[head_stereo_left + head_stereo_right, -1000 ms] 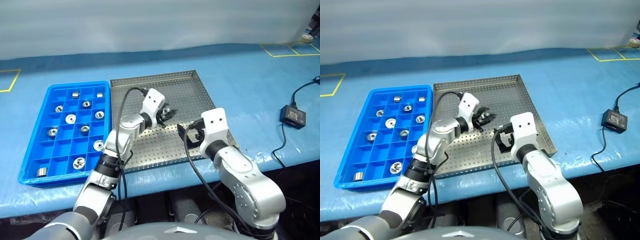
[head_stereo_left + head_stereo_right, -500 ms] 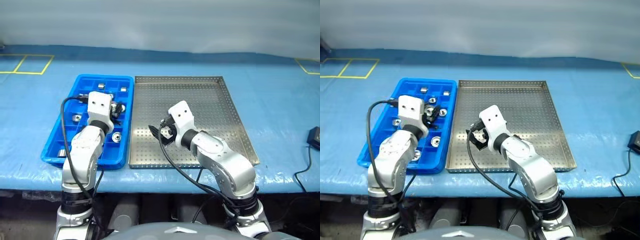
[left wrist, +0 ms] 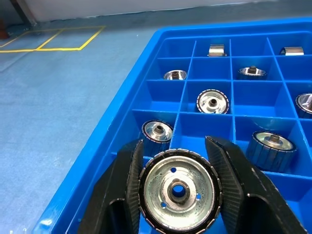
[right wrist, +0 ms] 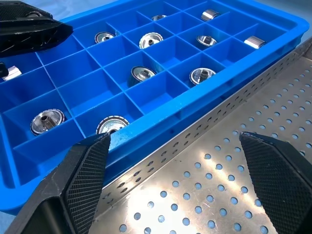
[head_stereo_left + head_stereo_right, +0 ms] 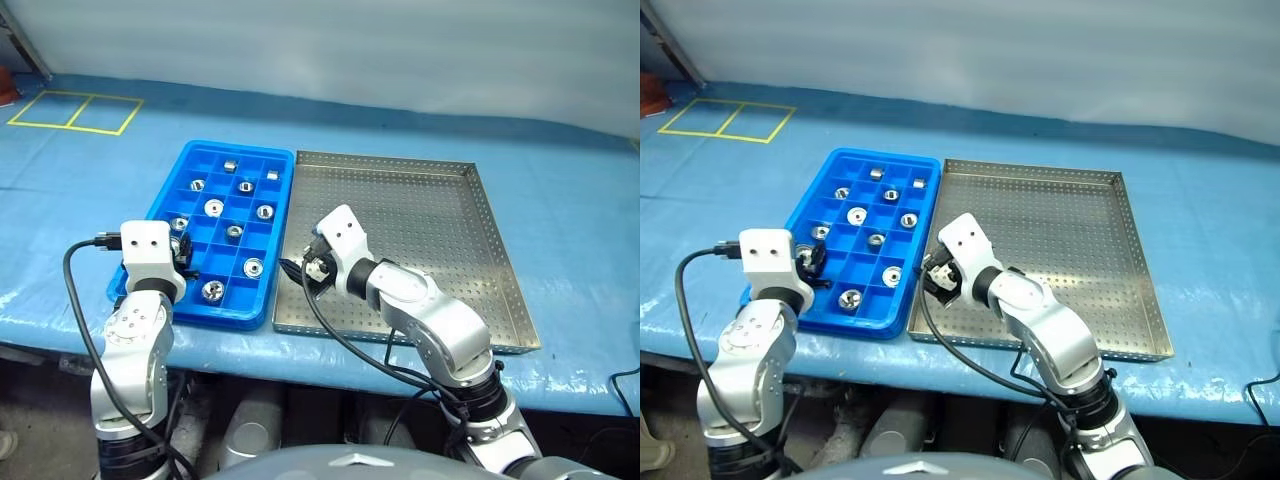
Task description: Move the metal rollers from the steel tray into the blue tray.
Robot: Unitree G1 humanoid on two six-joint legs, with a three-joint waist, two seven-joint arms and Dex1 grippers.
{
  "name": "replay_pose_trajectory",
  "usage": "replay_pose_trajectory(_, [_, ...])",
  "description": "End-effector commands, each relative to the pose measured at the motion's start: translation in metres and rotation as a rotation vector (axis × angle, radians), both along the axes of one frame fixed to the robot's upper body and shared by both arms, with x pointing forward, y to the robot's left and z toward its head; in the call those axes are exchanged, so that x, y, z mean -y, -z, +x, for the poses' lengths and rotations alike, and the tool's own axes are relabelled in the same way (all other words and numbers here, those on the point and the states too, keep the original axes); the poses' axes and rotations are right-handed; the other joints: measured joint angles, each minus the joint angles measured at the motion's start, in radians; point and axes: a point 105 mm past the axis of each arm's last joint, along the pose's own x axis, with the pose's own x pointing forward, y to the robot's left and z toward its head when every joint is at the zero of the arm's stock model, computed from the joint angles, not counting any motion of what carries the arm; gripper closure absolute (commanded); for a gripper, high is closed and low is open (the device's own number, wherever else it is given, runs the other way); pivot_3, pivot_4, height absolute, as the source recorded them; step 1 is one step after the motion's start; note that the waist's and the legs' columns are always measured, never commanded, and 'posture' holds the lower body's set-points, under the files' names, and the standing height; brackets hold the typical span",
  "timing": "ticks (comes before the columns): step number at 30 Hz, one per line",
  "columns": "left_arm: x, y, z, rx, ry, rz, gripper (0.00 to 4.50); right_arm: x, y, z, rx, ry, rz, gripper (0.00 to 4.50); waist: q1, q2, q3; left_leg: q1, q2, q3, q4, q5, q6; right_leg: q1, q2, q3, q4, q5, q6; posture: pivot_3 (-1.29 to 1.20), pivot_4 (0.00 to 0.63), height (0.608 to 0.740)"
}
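Left arm: you are holding it bent at the near left corner of the blue tray, forearm rising and wrist pointing forward over the tray's near rows.
Left pincer: you are clamping it on a roller; the two black fingers are pressing the ribbed rim on both sides, with the roller's flat face and centre hole turned toward the wrist camera.
Held roller: it is hanging over the tray's near left compartments, above the grid walls and not resting in a cell.
Right arm: you are reaching it across to the left, elbow low over the steel tray, wrist at that tray's near left corner.
Right pincer: its fingers are standing wide apart and gripping nothing; it is hovering over the perforated floor just beside the rim that is meeting the blue tray.
Other rollers: they are lying one to a cell across the blue tray, some flat with the hole up, a few at the far end on their sides; all are clear of the right pincer, beyond the two rims.
Trays: they are sitting side by side on the blue table, the blue one on your left, long edges touching or nearly so.
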Motion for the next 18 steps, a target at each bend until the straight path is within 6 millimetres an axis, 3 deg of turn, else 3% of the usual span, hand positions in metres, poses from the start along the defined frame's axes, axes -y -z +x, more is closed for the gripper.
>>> replay_pose_trajectory(1, [-0.001, 0.0, 0.005, 0.01, -0.006, 0.004, 2.77, -0.001, -0.009, -0.002, 0.036, -0.004, 0.022, 0.0, 0.0, 0.0, 0.0, 0.0, 0.0, 0.0, 0.0, 0.0, 0.0, 0.0, 0.0, 0.0, 0.0, 0.0, 0.0, 0.34, 0.15, 0.74])
replay_pose_trajectory(6, [-0.012, 0.015, 0.014, -0.042, -0.053, -0.037, 2.77, 0.004, -0.008, -0.002, 0.034, 0.026, 0.02, 0.0, -0.004, 0.0, 0.0, 0.0, 0.0, -0.001, 0.0, 0.0, 0.0, 0.0, 0.0, -0.001, 0.0, 0.0, 0.0, 0.29, 0.15, 0.74])
replay_pose_trajectory(10, [-0.011, 0.015, 0.02, -0.029, -0.037, -0.067, 1.51, 0.009, -0.008, -0.003, 0.037, 0.057, 0.021, 0.0, -0.013, 0.0, 0.0, -0.001, 0.0, -0.001, 0.0, 0.0, 0.0, 0.0, 0.0, -0.001, 0.0, 0.0, 0.0, 0.26, 0.15, 0.74])
replay_pose_trajectory(14, [0.003, 0.003, 0.026, 0.022, 0.052, -0.061, 0.11, 0.015, -0.009, -0.004, 0.042, 0.086, 0.018, 0.0, -0.026, 0.0, 0.0, -0.001, 0.0, -0.001, 0.0, 0.0, 0.0, 0.0, 0.0, -0.001, 0.0, 0.001, -0.002, 0.23, 0.15, 0.74])
replay_pose_trajectory(18, [0.035, -0.019, 0.028, 0.114, 0.259, -0.055, 0.05, 0.024, -0.01, -0.004, 0.05, 0.112, 0.012, 0.0, -0.039, 0.0, 0.0, -0.001, 0.0, -0.001, 0.0, 0.0, 0.0, 0.0, 0.0, -0.001, 0.0, 0.001, -0.005, 0.2, 0.15, 0.74])
